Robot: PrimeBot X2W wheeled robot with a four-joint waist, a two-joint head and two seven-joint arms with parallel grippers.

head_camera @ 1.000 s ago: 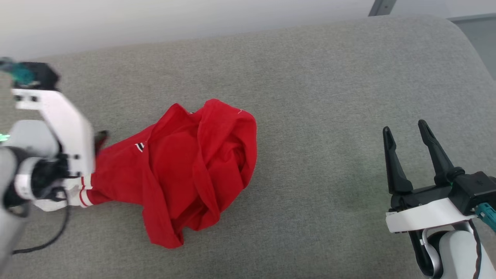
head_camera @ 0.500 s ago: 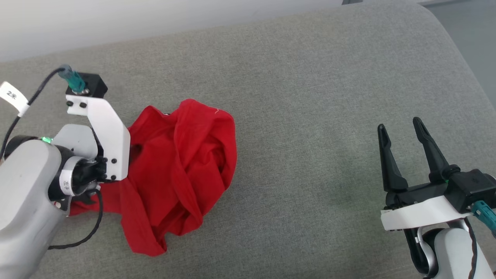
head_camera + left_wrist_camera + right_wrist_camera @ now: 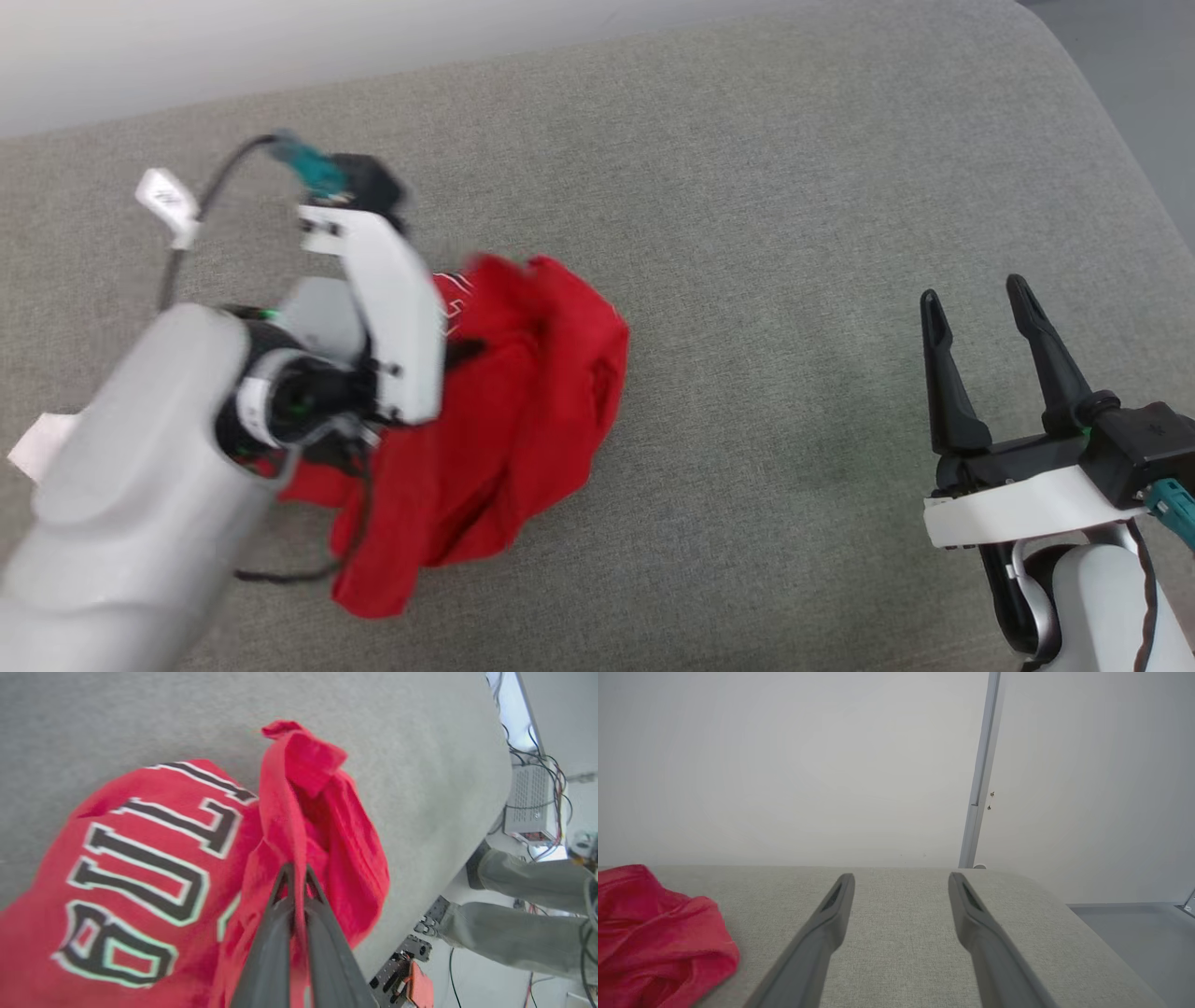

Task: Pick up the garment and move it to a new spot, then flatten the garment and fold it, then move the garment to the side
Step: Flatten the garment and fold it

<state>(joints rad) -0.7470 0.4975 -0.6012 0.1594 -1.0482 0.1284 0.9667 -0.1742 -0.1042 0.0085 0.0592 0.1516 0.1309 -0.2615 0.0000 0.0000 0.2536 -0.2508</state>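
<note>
Cloth of the garment spreads over the lower left of our left wrist view, black white-edged lettering showing, crumpled on the grey cushion. Our left gripper has its two fingers pressed together on a raised red fold, which runs up from between the tips at centre frame. In the head view the heap sits left of centre. Our right gripper, at lower right, holds its fingers spread and empty, well apart from the shirt.
</note>
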